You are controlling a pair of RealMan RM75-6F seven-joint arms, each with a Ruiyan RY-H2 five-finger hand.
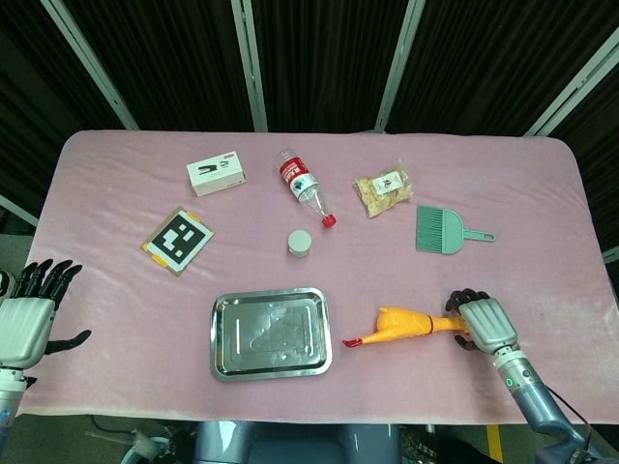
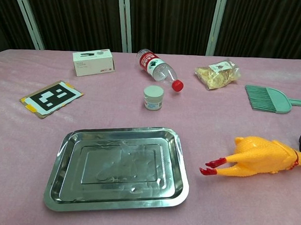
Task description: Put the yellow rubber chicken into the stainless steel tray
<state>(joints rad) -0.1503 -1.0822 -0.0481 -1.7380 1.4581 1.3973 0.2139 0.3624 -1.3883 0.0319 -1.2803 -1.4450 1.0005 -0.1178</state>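
Lying on its side on the pink table (image 1: 116, 290), the yellow rubber chicken (image 1: 406, 325) has red feet pointing at the stainless steel tray (image 1: 271, 332) just to its left and a red collar at the neck. Right hand (image 1: 480, 323) sits at its head end, fingers curled over it, can't tell if it's gripping. Left hand (image 1: 29, 314) hangs off the table edge, fingers spread, holding nothing

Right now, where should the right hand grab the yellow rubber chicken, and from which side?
Probably the thin neck end, from above on the right. The yellow rubber chicken lies flat on its side, red feet pointing at the stainless steel tray, neck toward the right hand, which is already there. The plump body looks harder to wrap.
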